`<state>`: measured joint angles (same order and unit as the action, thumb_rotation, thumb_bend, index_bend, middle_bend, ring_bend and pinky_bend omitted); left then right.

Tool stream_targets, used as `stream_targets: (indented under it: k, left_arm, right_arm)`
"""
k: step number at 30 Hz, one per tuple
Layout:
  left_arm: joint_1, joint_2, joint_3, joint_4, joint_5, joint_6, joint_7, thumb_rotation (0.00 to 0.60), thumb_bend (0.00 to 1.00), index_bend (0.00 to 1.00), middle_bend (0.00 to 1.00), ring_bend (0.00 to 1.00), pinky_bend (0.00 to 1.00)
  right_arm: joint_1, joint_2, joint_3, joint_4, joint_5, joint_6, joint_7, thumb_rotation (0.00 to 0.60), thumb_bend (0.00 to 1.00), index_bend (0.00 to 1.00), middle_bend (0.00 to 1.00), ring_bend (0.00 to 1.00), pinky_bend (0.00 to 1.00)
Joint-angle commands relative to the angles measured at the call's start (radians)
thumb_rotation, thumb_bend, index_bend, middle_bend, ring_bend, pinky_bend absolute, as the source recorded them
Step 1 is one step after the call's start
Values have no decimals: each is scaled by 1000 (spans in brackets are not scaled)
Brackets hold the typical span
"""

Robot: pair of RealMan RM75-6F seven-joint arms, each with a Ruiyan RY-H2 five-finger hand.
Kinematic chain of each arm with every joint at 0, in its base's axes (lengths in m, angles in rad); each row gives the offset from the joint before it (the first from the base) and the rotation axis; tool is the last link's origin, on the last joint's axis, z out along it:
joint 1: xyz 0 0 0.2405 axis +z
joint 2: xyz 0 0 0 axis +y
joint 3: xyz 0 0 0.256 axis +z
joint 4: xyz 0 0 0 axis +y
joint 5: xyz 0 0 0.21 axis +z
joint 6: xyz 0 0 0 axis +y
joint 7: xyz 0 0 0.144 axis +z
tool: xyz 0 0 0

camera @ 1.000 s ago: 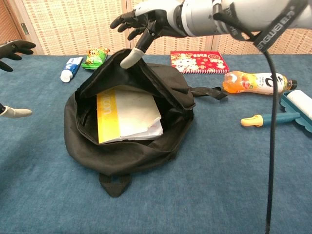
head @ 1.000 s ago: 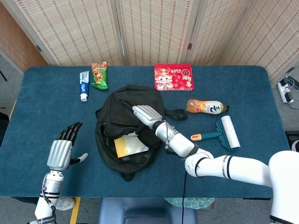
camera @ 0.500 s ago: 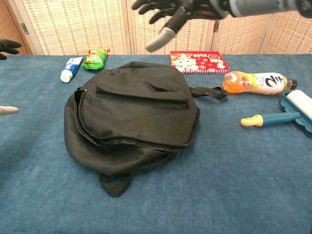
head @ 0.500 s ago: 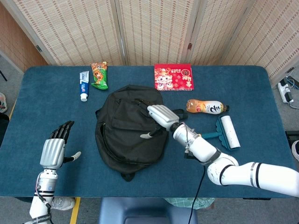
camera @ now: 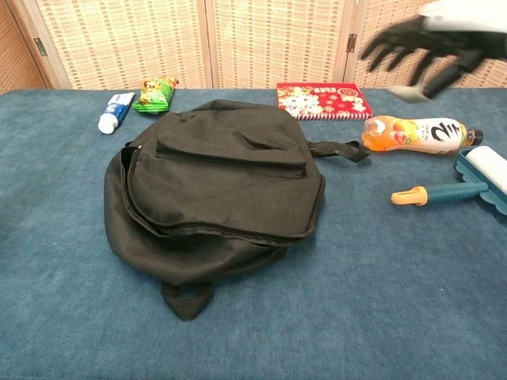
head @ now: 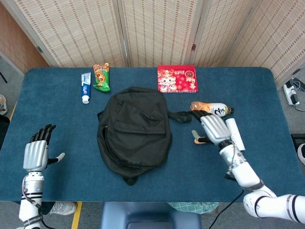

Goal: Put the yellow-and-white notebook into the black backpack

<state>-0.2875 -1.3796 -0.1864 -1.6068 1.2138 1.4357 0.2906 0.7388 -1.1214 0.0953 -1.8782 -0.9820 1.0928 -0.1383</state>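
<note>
The black backpack (head: 134, 130) lies flat at the desk (head: 57, 124) centre, its flap down; no yellow-and-white notebook shows, so it is judged to be inside already. The bag looks soft and floppy, light, best taken by the strap at its 3 o'clock side or the flap edge. The right hand (head: 213, 129) hovers at 3 o'clock over the lint roller (camera: 467, 186) and drink bottle (camera: 412, 133), fingers spread, holding nothing. The left hand (head: 36, 154) at 8 o'clock is likewise released. Open room lies along the desk's near edge.
</note>
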Motion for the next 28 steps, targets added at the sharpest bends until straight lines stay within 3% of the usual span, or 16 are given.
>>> stream_targets:
  k: [1,3,7,9,17,28]
  left_arm:
    - [11,14,4,10,-8,4,11,600,53,187,161,159,226]
    - [22,25,9,11,-10,10,15,600,54,185,157,156,220]
    - [49,38,21,1,-3,32,-7,600,54,184,156,156,208]
    - [65,45,34,-5,13,51,-6,600,53,182,156,155,201]
    - [116,67,82,-53,96,121,4,600,54,178,156,151,181]
    - [154,95,117,-40,184,158,-21,600,53,185,157,151,160]
  right_arm:
    - [-133,32,-86,6,-95,120,-4,600,492,175,232,161,198]
    - [-192,36,-108,25,-128,174,17,600,463,131,228,149,182]
    - [-299,29,-147,63,-188,281,42,600,290,39,192,103,163]
    - [-350,26,-159,77,-220,327,76,600,253,25,172,76,141]
    - [-496,8,-182,148,-313,461,115,600,252,20,157,54,114]
    - [-578,-28,-164,240,-379,487,155,600,251,27,159,54,114]
